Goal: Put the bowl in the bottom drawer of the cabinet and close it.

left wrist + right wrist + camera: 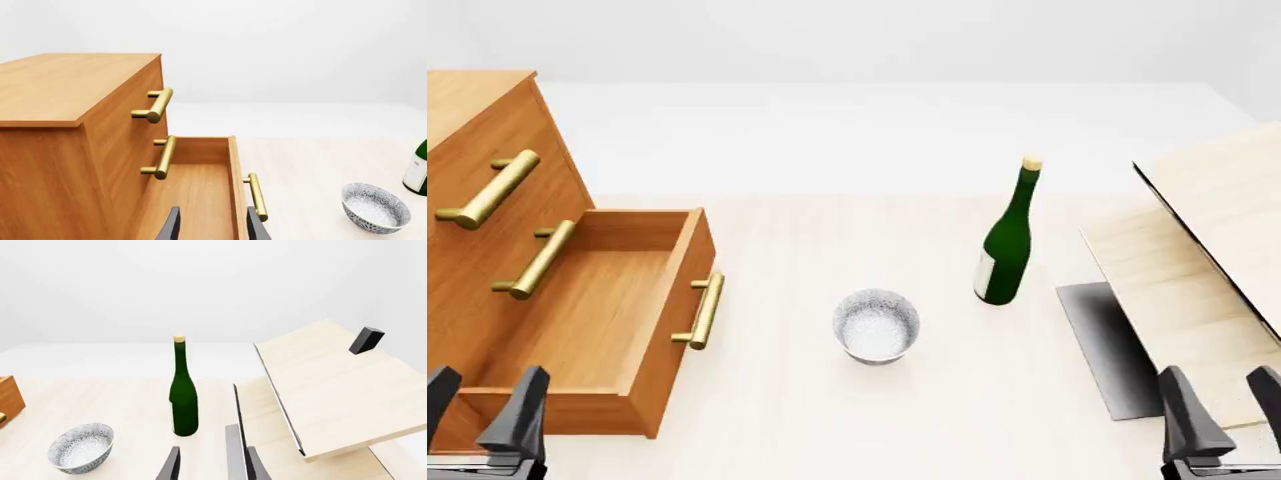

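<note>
— Where's the bowl (877,325)?
— I see it upright on the worktop (827,420), between the cabinet's (474,180) pulled-out bottom drawer (601,310) and the green bottle (1009,240).
— Fingers?
— My left gripper (483,408) and right gripper (1224,408): both spread, empty.

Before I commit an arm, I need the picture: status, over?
Left gripper open, empty. Right gripper open, empty. Bowl upright on table, untouched; bottom drawer open. Green bottle stands apart from bowl, not blocking the drawer.

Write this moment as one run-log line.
bottom drawer: open, nothing inside | bowl: on table, upright | left fingers: open, near drawer | right fingers: open
</note>
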### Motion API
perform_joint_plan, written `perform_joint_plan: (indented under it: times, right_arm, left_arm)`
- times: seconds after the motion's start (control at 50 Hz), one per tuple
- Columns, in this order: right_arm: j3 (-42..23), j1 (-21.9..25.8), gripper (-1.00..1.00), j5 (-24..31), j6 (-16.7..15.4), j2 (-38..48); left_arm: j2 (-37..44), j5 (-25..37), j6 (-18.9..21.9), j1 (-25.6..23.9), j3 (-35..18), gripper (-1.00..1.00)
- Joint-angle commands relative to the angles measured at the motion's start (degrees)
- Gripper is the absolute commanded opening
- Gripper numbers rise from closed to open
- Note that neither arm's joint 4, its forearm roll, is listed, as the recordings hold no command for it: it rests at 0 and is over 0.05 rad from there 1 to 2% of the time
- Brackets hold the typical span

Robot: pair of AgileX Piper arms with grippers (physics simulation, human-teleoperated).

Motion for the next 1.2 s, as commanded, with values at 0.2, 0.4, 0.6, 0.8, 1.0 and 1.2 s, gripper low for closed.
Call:
perform_joint_plan:
  times: [0.2, 0.4, 0.6, 0.8, 1.0, 1.2]
  right_arm:
    - [-0.19, 0.01, 1.00, -0.09, -0.02, 0.31]
    - [-0.27, 0.01, 1.00, 0.00, -0.03, 0.29]
    - [-0.31, 0.01, 1.00, 0.21, -0.02, 0.12]
    - [-0.39, 0.01, 1.00, 0.37, -0.02, 0.04]
    - [-0.41, 0.01, 1.00, 0.41, -0.02, 0.03]
    - [-0.66, 0.00, 1.00, 0.60, -0.02, 0.10]
  left_arm:
    - [1.97, 1.51, -0.82, -0.31, -3.65, 1.00]
    - [3.16, 4.46, -0.64, -2.07, -8.43, 1.00]
    - [3.39, 9.79, -2.36, -4.27, -15.51, 1.00]
    - [12.75, 8.62, -2.44, -1.39, -18.98, 1.00]
    - [15.31, 10.78, -1.29, -3.44, -23.19, 1.00]
    - [21.40, 12.46, -2.44, -3.52, -27.42, 1.00]
